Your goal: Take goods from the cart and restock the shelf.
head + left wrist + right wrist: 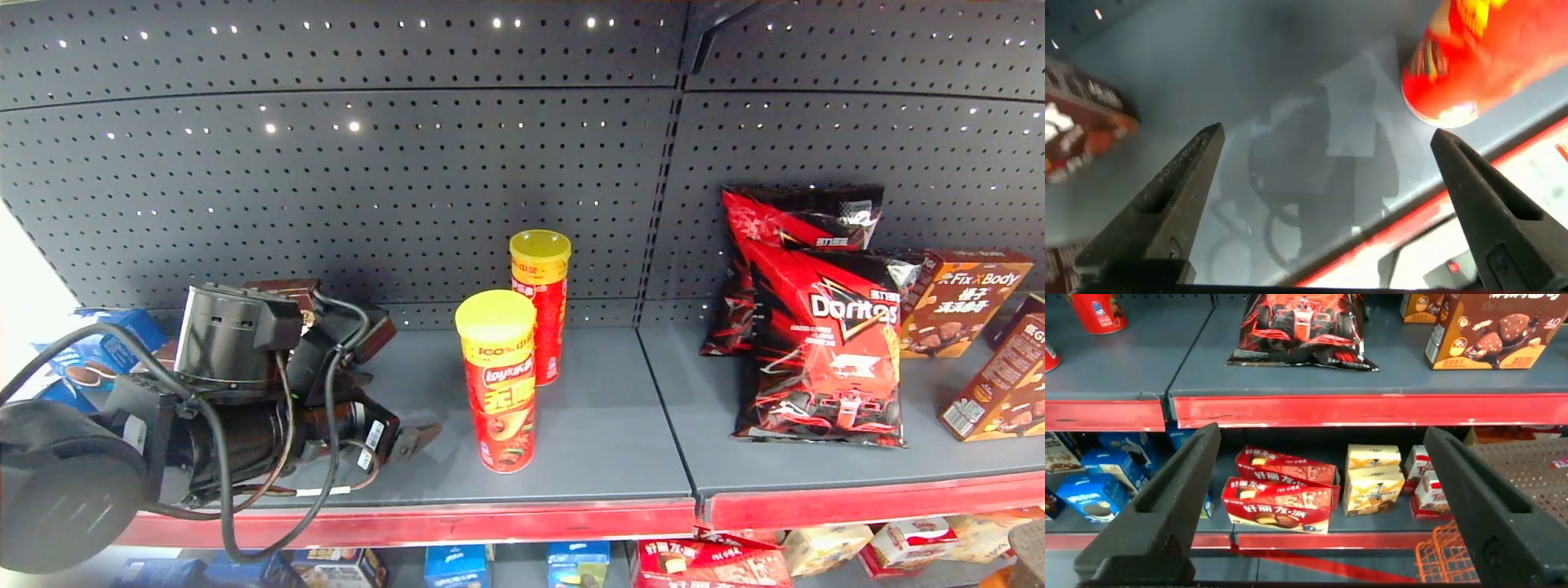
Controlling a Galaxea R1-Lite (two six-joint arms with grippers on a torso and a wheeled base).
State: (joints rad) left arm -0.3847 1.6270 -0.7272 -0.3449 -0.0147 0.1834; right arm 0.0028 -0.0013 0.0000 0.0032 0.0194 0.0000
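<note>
While the front can (pixel 495 380) is already set upright near the front edge of the shelf (pixel 604 425), with the rear can (pixel 540 306) standing just behind it toward the perforated back panel, the restocking is judged to be only partly done. Both cans are red with yellow lids, and nothing is touching either of them.

The left end effector (pixel 420 437) is held low over the shelf just beside the front can, apart from it; in its wrist view the fingers are spread wide and nothing is gripped. The right end effector (pixel 1321 433) is likewise seen open and empty, held in front of the shelving at the level of the lower shelf, where red boxes (pixel 1282 494) are stacked.

Farther along the upper shelf, snack bags (pixel 824 351) and brown boxes (pixel 971 298) are arranged. Bare shelf space is left around the cans. An orange wire basket (pixel 1454 555) is glimpsed below. Since neither end effector carries goods, the left one is presumably to move in to the front can next.
</note>
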